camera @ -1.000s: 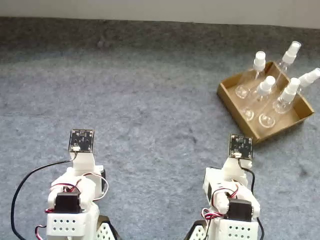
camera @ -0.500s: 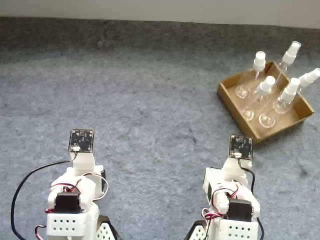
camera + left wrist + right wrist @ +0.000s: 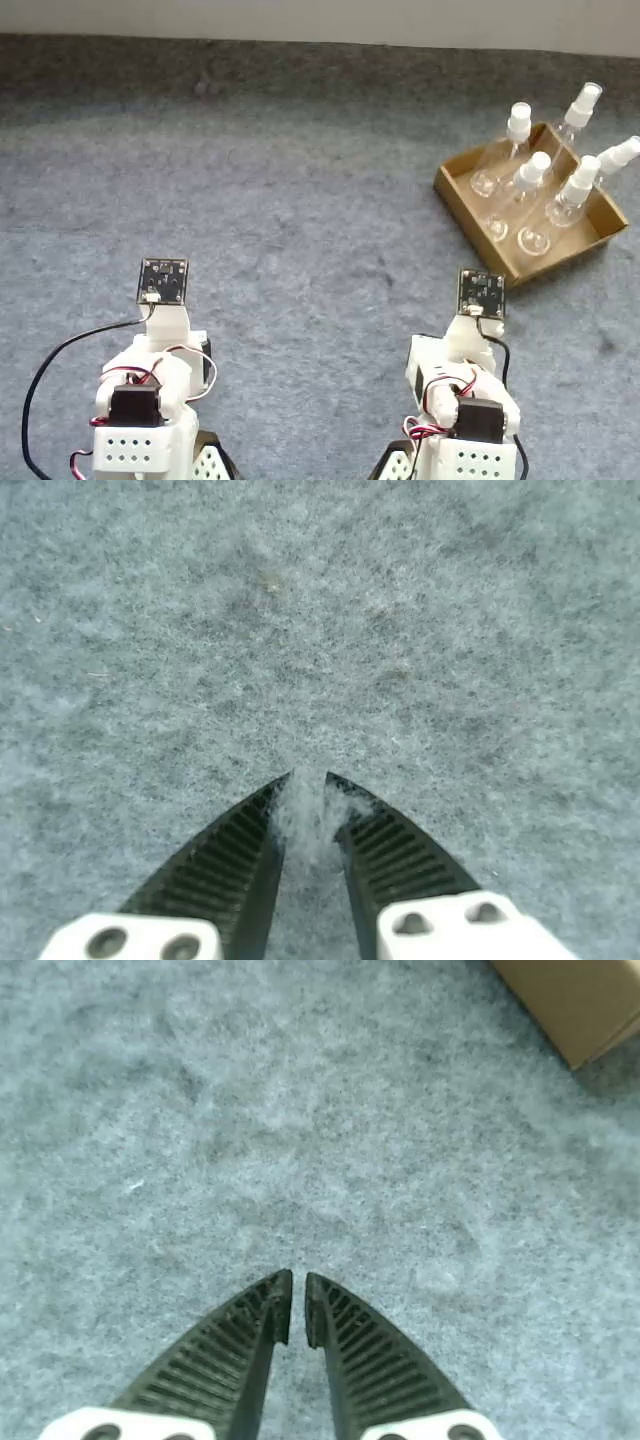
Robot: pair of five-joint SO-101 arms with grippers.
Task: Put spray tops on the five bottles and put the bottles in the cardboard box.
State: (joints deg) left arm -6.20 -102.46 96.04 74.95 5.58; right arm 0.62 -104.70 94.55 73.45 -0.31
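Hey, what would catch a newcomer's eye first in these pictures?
The shallow brown cardboard box at the far right of the grey felt table holds five clear bottles with white spray tops. Nearer the camera, the black left gripper and right gripper hang over the felt.

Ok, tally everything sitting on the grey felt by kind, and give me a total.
Clear plastic bottles: 5
White spray tops: 5
Brown cardboard box: 1
Total: 11
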